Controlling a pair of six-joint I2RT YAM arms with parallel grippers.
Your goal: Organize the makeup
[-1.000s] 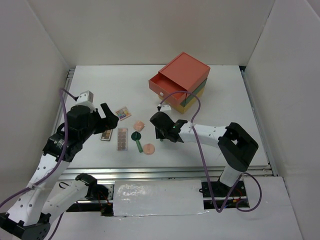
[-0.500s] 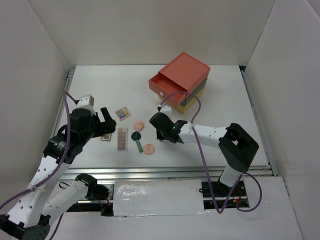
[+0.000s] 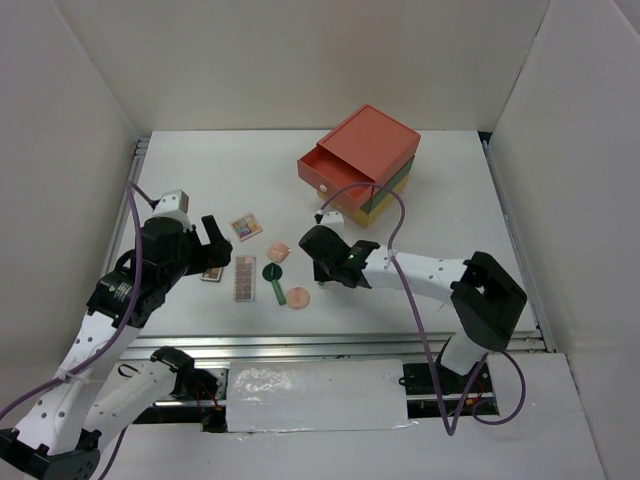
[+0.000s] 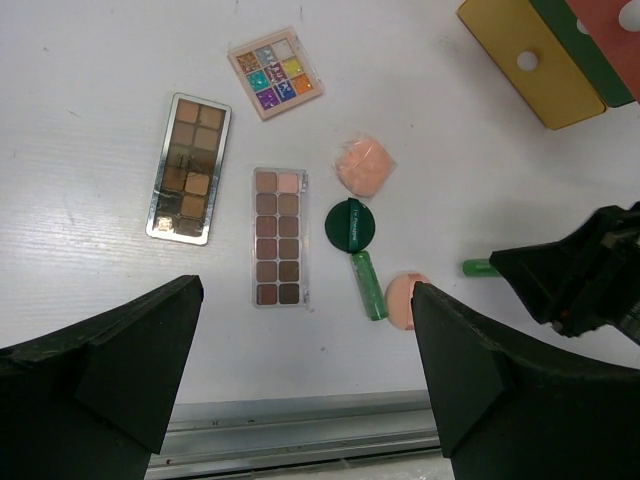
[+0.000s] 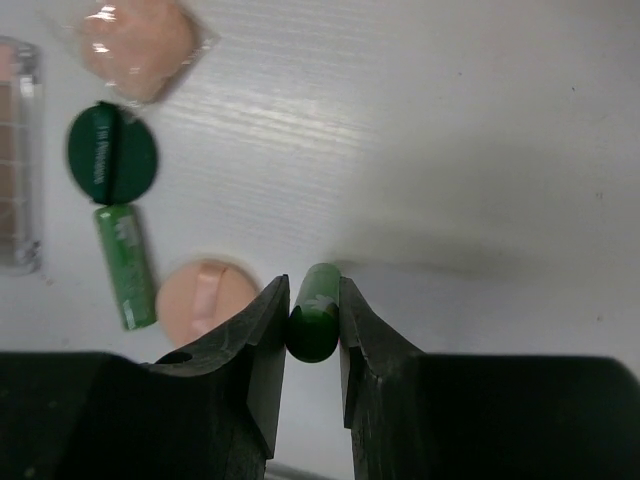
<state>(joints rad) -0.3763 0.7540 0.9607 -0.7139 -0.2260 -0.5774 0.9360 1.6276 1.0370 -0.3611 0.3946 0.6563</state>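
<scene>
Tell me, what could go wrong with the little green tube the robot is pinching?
The right end effector pinches the small green cylindrical tube, which is rounded, so it might slip out and roll. The flat round pink compact lies close beside one finger and could get bumped.

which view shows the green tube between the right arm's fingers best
The right wrist view: the green tube sits close up, pinched between the fingers. The left wrist view shows only one end; the top view hides it.
</scene>
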